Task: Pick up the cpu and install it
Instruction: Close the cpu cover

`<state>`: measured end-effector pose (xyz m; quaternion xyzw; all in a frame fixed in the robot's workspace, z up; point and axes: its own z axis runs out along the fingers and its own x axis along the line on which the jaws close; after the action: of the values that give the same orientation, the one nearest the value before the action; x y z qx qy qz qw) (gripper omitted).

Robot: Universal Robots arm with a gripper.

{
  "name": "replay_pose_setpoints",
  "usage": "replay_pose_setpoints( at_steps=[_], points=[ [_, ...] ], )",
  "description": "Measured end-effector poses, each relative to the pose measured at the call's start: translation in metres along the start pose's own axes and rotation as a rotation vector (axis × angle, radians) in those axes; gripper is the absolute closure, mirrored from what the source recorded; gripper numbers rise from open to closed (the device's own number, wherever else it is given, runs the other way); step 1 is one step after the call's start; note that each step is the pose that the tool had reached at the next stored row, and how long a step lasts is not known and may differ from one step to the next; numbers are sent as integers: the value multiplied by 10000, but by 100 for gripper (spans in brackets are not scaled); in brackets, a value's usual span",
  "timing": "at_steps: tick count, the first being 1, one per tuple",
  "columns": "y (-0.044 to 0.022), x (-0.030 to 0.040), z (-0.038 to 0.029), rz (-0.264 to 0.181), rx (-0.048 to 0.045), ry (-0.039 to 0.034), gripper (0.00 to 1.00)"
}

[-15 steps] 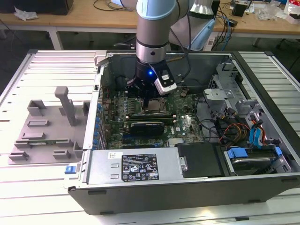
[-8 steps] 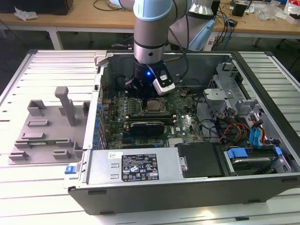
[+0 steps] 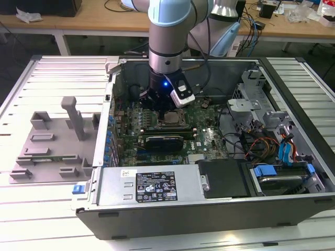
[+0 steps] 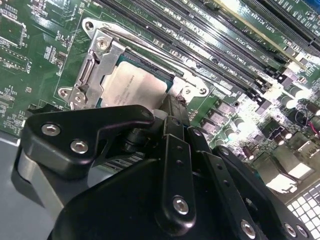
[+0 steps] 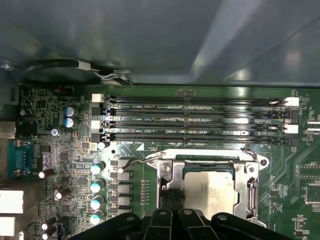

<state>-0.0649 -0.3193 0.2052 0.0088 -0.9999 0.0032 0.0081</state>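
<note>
Matt silver metal cpu (image 5: 210, 192); shiny bare-metal socket frame (image 5: 167, 175).

A: Print check, exterior view?
B: Large black-and-white label (image 3: 156, 186) on the grey power supply cover (image 3: 112, 188). It carries rows of fine print and symbols, none legible. A small white sticker (image 3: 129, 172) sits just beside the label, toward the exterior view's left. Also illegible.
A: First wrist view?
B: White silkscreen lettering (image 5: 145, 107) runs along the memory slots (image 5: 210, 121) on the green motherboard (image 5: 295, 170). The characters are too small to read reliably. Scattered component marks across the board, same result.
A: The cpu (image 5: 210, 192)?
B: Faint marking on its metal top. Cannot be read.
</note>
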Motion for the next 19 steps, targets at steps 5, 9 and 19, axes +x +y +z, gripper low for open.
replay_pose_setpoints(
  at_steps=[5, 9, 19],
  points=[
    [-1, 1, 18, 0, -1, 3, 89],
    [1, -1, 15, 0, -14, -3, 89],
    [1, 35, -8, -83, -148, -154, 89]
  ],
)
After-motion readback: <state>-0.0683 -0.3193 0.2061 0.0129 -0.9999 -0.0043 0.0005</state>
